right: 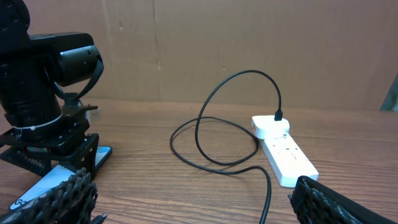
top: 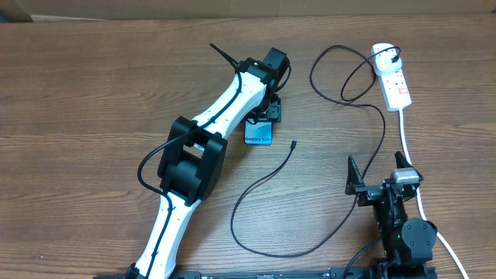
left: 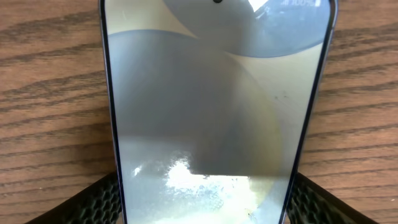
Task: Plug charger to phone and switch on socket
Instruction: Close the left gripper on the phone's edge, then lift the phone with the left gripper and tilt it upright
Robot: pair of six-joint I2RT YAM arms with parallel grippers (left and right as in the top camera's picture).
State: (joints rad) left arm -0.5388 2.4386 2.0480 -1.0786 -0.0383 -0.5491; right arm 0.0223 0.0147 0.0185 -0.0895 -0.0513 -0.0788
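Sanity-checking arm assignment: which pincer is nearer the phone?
Left. The left pincer straddles the phone, a finger at each long edge; contact is unclear. The right pincer stands open far to the phone's right, near the table's front edge.

The left gripper (top: pixel 266 115) hangs over the far end of the phone (top: pixel 259 136), the cable (top: pixel 267 180) tip lying loose just beside it, its other end in the socket (top: pixel 394 77).

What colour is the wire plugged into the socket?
Black. The charger shows best in the right wrist view.
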